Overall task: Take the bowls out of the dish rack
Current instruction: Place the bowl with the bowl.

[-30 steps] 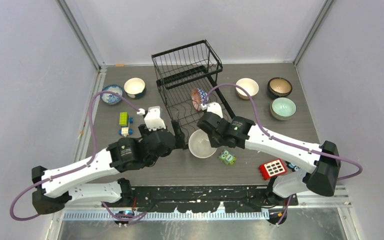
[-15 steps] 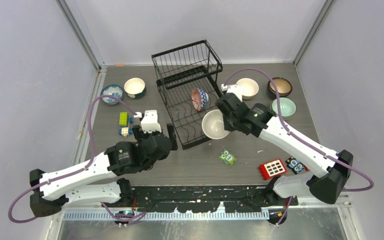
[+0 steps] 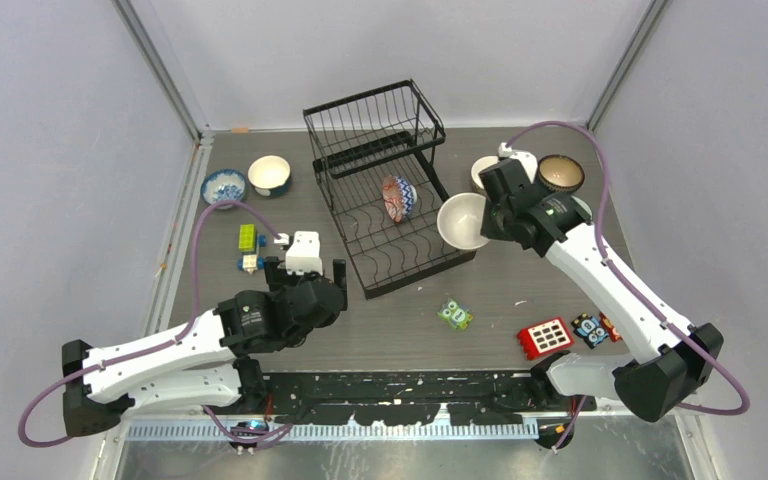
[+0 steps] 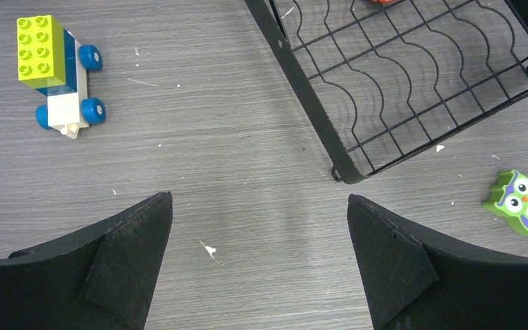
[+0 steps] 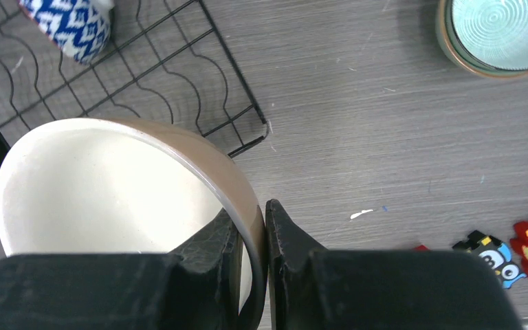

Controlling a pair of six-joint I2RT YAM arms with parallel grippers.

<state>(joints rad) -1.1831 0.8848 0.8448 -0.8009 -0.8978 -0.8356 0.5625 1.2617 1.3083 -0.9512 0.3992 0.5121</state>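
The black wire dish rack (image 3: 372, 130) stands at the table's middle back, and a red-and-blue patterned bowl (image 3: 398, 198) leans on its lower tray. My right gripper (image 3: 487, 222) is shut on the rim of a cream bowl (image 3: 461, 221), which it holds in the air just past the rack's right edge. The right wrist view shows one finger inside the cream bowl (image 5: 110, 185) and one outside, with the patterned bowl (image 5: 72, 27) at top left. My left gripper (image 3: 310, 275) is open over bare table by the rack's front left corner (image 4: 340, 172), holding nothing.
A blue-patterned bowl (image 3: 224, 187) and a cream-and-teal bowl (image 3: 269, 175) sit left of the rack. A cream bowl (image 3: 481, 170), a dark brown bowl (image 3: 560, 173) and a mint bowl (image 5: 502, 31) sit right. A block car (image 4: 55, 69), an owl toy (image 3: 453, 314) and a red tile (image 3: 545, 338) lie nearby.
My right arm has carried the cream bowl from the rack's front up and to the right, past the rack's right side. My left arm has drawn back toward the near edge.
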